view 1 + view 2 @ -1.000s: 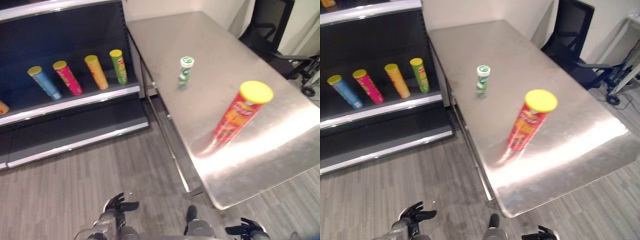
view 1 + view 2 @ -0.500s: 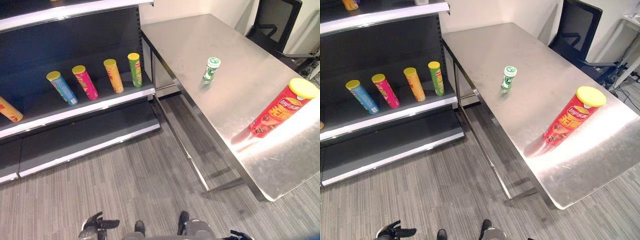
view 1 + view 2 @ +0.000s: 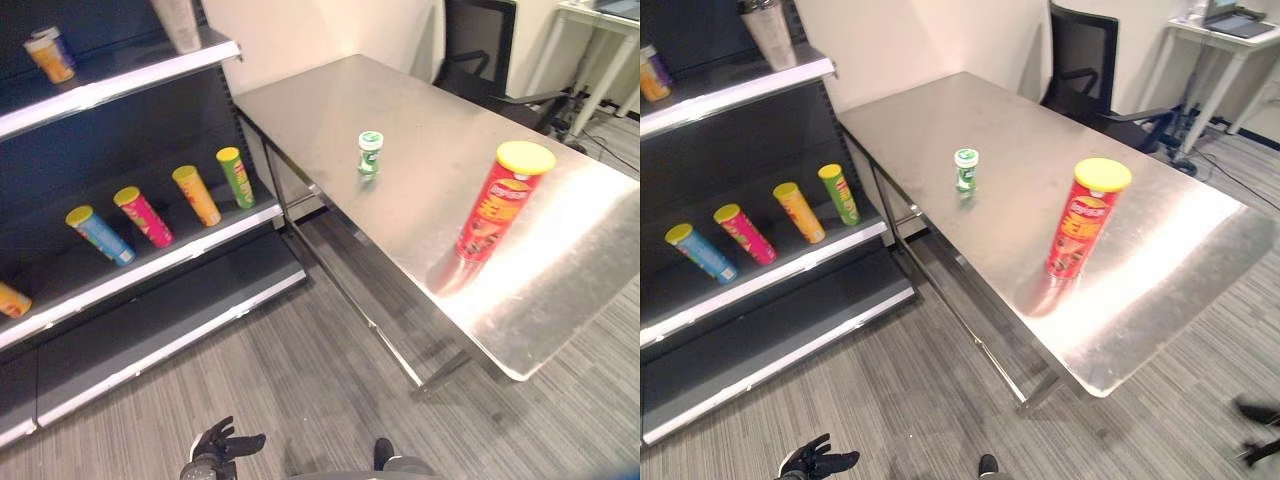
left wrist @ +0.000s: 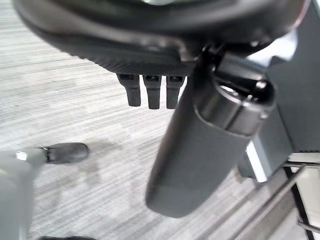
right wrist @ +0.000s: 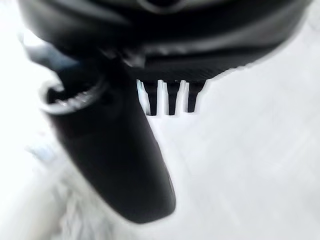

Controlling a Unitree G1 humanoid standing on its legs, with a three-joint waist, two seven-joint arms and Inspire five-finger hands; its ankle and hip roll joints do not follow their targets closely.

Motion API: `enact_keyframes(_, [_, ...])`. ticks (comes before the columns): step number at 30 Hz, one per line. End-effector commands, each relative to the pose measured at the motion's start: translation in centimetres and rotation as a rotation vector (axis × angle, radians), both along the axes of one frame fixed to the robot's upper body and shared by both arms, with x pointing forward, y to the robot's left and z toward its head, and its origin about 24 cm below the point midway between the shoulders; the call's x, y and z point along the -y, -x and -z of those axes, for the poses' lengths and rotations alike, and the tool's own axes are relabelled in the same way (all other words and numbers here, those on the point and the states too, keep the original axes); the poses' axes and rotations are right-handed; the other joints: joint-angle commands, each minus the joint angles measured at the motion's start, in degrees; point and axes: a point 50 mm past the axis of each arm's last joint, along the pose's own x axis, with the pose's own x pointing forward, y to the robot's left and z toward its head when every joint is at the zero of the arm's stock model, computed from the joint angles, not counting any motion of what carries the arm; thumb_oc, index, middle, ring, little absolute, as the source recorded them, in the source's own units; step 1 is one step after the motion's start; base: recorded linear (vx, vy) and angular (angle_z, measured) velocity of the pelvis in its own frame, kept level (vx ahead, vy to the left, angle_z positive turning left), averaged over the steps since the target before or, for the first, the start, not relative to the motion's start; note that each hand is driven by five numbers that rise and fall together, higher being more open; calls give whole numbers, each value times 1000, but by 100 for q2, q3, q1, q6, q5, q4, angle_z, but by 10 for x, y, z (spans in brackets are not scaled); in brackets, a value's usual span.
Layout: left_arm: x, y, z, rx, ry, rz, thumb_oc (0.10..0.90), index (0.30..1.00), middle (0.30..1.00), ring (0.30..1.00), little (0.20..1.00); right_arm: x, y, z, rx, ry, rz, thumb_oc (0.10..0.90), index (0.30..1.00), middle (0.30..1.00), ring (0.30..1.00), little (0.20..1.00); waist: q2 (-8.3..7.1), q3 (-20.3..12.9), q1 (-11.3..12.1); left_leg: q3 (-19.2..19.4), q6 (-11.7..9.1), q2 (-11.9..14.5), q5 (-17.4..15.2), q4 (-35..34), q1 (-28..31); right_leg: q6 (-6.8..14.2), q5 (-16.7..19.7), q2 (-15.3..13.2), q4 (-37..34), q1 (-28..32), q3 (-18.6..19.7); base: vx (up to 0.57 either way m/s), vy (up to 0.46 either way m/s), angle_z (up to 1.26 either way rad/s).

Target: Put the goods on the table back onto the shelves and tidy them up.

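A tall red can with a yellow lid (image 3: 497, 200) stands upright on the steel table (image 3: 420, 100), near its front right part. A small green-and-white bottle (image 3: 370, 154) stands upright further back, at mid-table. My left hand (image 3: 222, 445) hangs low over the floor, far from the table, fingers relaxed and empty. In the left wrist view the left hand's thumb (image 4: 200, 150) and fingers are straight, with mostly floor past them. In the right wrist view my right hand (image 5: 120, 160) is also straight-fingered and holds nothing.
Dark shelves (image 3: 150, 250) stand left of the table, carrying blue, pink, orange and green cans in a leaning row. An orange can (image 3: 48, 55) sits on the upper shelf. A black chair (image 3: 1080, 60) and a white desk (image 3: 1220, 30) stand behind the table. Grey floor lies between shelves and table.
The whole picture has shifted because the camera moved. The red can, the bottle and the shelf cans stand where they were. My left hand stays low and open.
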Motion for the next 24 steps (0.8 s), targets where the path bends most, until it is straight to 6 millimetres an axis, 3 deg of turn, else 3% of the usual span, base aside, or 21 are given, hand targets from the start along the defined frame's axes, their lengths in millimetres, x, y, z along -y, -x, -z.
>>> enact_keyframes(1, [-16,-16,-6,21,-62,61,800,900,900,900,900,-21,-32,-49,138,232,-161,800,900,900,900,900,-663,-7,111,124,151,-390,-267,35,-183,447,-292,-249,45,187,339,30,-7,-4])
enact_keyframes(2, [-16,-17,-7,25,-63,78,800,900,900,900,900,-25,-37,-66,189,276,-194,800,900,900,900,900,-673,-26,114,135,148,-383,-270,35,-175,449,-291,-253,42,191,337,29,-13,-6])
enact_keyframes(3, [-15,-20,-8,39,-63,116,800,900,900,900,900,-45,-53,-103,295,364,-329,800,900,900,900,900,-670,-50,133,170,140,-367,-275,35,-167,456,-293,-256,37,201,342,29,-16,-7])
enact_keyframes(4, [-14,-22,-9,46,-62,137,800,900,900,900,900,-58,-60,-119,359,399,-410,800,900,900,900,900,-673,-68,146,185,136,-359,-278,35,-164,463,-298,-258,32,205,342,29,-16,-11])
enact_keyframes(6, [-14,-22,-10,50,-62,148,800,900,900,900,900,-70,-66,-131,422,413,-487,800,900,900,900,900,-673,-77,155,200,131,-353,-278,35,-158,468,-301,-254,31,207,350,20,-11,-11])
enact_keyframes(7, [-14,-23,-10,56,-62,173,800,900,900,900,900,-92,-77,-151,519,419,-634,800,900,900,900,900,-682,-111,200,217,123,-344,-281,35,-152,478,-300,-257,26,210,339,24,-13,-7])
enact_keyframes(8, [-13,-23,-10,56,-60,187,800,900,900,900,900,-99,-81,-158,565,411,-693,800,900,900,900,900,-688,-129,227,223,117,-337,-280,35,-147,483,-302,-261,24,214,334,27,-14,-5])
enact_keyframes(11, [-12,-20,-9,48,-55,197,800,900,900,900,900,-113,-89,-168,634,390,-789,800,900,900,900,900,-698,-155,256,247,107,-328,-288,35,-130,487,-310,-262,24,222,330,9,-4,-3])
enact_keyframes(13, [-10,-16,-7,33,-53,222,800,900,900,900,900,-137,-101,-177,700,369,-932,800,900,900,900,900,-710,-194,353,276,102,-321,-309,35,-88,494,-319,-263,24,243,322,25,-4,7])
enact_keyframes(17, [-9,-14,-6,20,-59,226,800,900,900,900,900,-155,-109,-182,789,345,-1007,800,900,900,900,900,-708,-205,372,334,104,-317,-326,35,-43,502,-314,-266,24,267,326,7,0,-3])
enact_keyframes(20, [-6,-17,-6,28,-58,243,800,900,900,900,900,-179,-115,-186,923,242,-1172,800,900,900,900,900,-702,-231,422,356,106,-314,-338,35,-14,498,-327,-282,24,299,299,5,1,2])
enact_keyframes(24, [-3,-21,-7,40,-55,256,800,900,900,900,900,-190,-116,-194,942,255,-1222,800,900,900,900,900,-704,-237,433,369,110,-314,-352,35,20,502,-333,-288,24,326,288,1,0,1])
